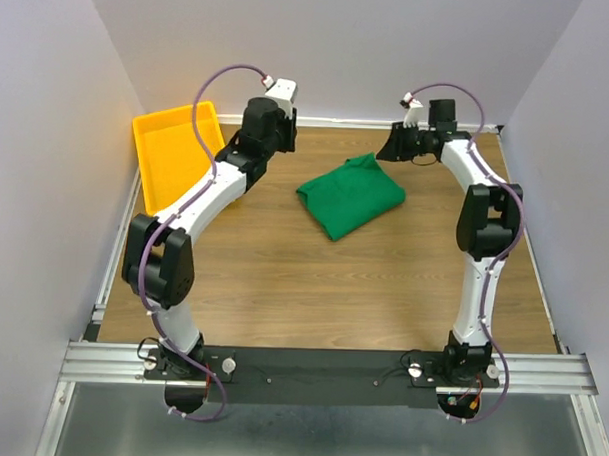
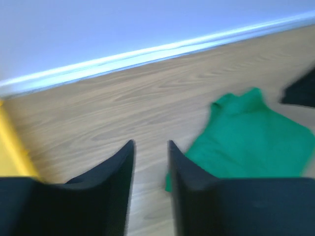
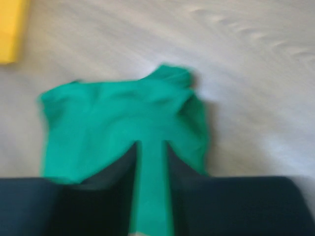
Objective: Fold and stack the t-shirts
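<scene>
The dark green t-shirt (image 1: pixel 351 195) lies folded into a compact bundle on the wooden table, right of centre toward the back. My left gripper (image 1: pixel 287 127) hovers to the shirt's back left, jaws parted with only bare wood between them (image 2: pixel 150 147); the shirt (image 2: pixel 246 142) lies to its right. My right gripper (image 1: pixel 392 146) hovers at the shirt's back right edge, jaws a little apart and empty (image 3: pixel 151 147); the shirt (image 3: pixel 118 123) shows beneath and through the gap. Both wrist views are blurred.
A yellow tray (image 1: pixel 172 153) stands at the back left of the table, also at the edge of the left wrist view (image 2: pixel 12 147) and the right wrist view (image 3: pixel 12 29). White walls close in the back and both sides.
</scene>
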You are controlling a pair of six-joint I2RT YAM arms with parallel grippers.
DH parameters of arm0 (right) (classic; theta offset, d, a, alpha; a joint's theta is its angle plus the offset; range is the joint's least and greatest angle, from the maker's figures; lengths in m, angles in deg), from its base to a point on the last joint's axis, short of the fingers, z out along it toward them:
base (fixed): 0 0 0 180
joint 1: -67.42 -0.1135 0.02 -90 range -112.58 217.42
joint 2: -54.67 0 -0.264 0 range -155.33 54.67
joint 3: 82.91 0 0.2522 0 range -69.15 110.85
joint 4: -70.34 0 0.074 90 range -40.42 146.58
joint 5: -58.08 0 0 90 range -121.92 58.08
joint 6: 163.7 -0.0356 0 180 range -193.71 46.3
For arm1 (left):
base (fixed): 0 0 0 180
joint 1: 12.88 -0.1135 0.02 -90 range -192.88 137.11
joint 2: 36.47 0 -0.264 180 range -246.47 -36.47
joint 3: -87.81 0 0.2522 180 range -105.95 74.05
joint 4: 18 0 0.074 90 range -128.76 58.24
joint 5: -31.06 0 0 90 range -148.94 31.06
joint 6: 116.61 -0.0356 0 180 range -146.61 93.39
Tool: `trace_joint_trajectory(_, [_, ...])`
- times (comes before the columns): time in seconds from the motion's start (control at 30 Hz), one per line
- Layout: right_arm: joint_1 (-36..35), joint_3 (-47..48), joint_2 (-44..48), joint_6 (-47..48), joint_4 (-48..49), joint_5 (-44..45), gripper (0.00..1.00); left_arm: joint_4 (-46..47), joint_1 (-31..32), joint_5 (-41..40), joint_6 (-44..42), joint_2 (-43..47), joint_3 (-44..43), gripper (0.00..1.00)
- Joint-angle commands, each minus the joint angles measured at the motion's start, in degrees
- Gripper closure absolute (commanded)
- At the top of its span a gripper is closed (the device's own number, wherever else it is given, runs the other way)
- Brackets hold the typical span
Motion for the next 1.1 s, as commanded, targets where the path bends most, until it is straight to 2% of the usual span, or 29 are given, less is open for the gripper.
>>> trace_joint_trajectory(0.0, [0.14,-3.65,1.99,-0.19,-1.91,-22.75,0.77,5.92,0.25,27.46,11.79,1.27,6.42,0.85])
trace_joint_trajectory(0.03, [-0.21,-2.59,1.11,-0.98,-2.18,-23.01,0.87,6.10,0.60,28.96,14.92,-0.56,6.95,0.90])
trace_joint_trajectory(0.2, [-1.44,7.16,-8.12,-11.87,-2.62,-16.18,0.88,12.34,2.18,32.58,18.81,-4.78,10.47,0.93])
trace_joint_trajectory(0.3, [-1.80,8.14,-9.79,-12.32,-2.53,-11.00,0.88,12.17,2.53,33.81,19.43,-7.25,9.50,0.95])
trace_joint_trajectory(0.47, [-1.80,10.07,-12.69,-13.82,-2.53,-7.11,0.94,11.38,2.62,34.51,18.99,-10.07,9.50,0.98])
trace_joint_trajectory(0.73, [-1.88,16.30,-18.58,-16.89,-2.44,1.41,0.98,8.30,1.57,30.65,18.11,-16.83,7.74,0.98])
trace_joint_trajectory(1.07, [-1.71,20.62,-21.66,-18.91,-2.09,3.26,0.97,3.65,-1.33,24.76,21.01,-18.86,7.13,1.00])
